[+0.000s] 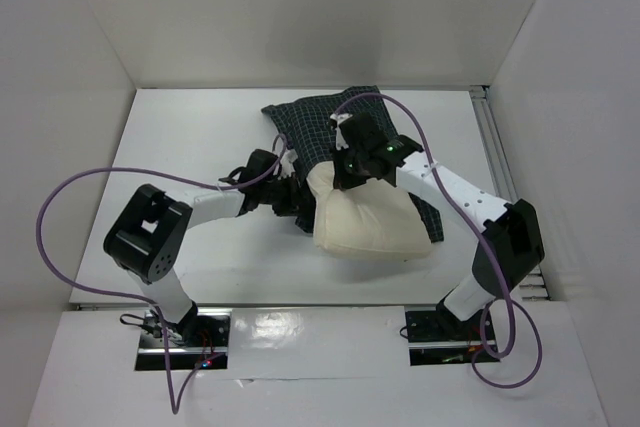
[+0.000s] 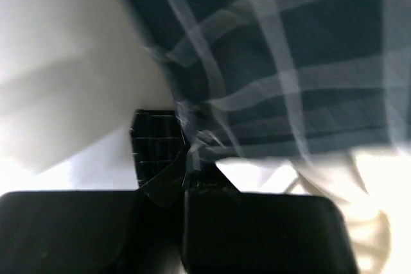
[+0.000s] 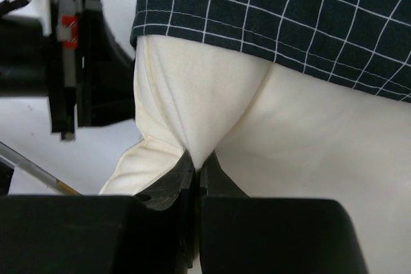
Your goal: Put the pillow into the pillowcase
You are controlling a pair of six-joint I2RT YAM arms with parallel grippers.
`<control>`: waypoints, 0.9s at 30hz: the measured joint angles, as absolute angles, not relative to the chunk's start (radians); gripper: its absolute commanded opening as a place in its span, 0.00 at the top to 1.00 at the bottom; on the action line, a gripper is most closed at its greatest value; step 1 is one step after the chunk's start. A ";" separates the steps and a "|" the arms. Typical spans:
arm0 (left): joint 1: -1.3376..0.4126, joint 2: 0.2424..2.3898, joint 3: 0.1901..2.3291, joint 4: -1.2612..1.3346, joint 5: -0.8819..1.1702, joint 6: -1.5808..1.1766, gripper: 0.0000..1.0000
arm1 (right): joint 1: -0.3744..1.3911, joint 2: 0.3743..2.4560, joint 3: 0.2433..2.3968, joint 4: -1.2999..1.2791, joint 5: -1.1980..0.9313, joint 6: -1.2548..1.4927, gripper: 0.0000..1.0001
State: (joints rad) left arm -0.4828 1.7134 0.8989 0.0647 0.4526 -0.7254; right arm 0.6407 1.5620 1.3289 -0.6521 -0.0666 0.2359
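Observation:
The cream pillow (image 1: 368,227) lies mid-table with its far end inside the mouth of the navy checked pillowcase (image 1: 318,125). My right gripper (image 1: 350,169) is shut on a pinched fold of the pillow (image 3: 212,120) just below the pillowcase hem (image 3: 270,11). My left gripper (image 1: 290,187) is shut on the pillowcase edge (image 2: 270,62) at the pillow's left side; the cloth runs between its fingers (image 2: 157,152). The bear print and tag are hidden.
White walls enclose the table (image 1: 180,147) on three sides. A metal rail (image 1: 497,147) runs along the right edge. Purple cables (image 1: 70,197) loop over both arms. The left gripper body shows in the right wrist view (image 3: 70,62).

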 measured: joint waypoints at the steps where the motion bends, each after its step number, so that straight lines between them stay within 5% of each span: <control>1: -0.482 1.701 0.885 0.091 0.467 -0.739 1.00 | 0.641 1.569 1.338 -0.651 -0.067 0.238 1.00; 12: -0.439 1.510 0.693 0.334 0.654 -0.893 1.00 | 0.643 1.856 1.632 -0.720 0.022 0.243 1.00; 20: -0.419 1.397 0.686 0.351 0.659 -0.901 1.00 | 0.607 2.135 2.077 -0.812 0.054 0.250 1.00; 27: -0.419 1.339 0.837 0.301 0.717 -0.867 1.00 | 0.563 2.102 2.214 -0.817 0.085 0.264 1.00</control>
State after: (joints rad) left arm -0.4191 1.3392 0.8368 0.3012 0.7174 -0.8665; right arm 0.5629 2.1017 2.2139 -0.8173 0.0853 0.2638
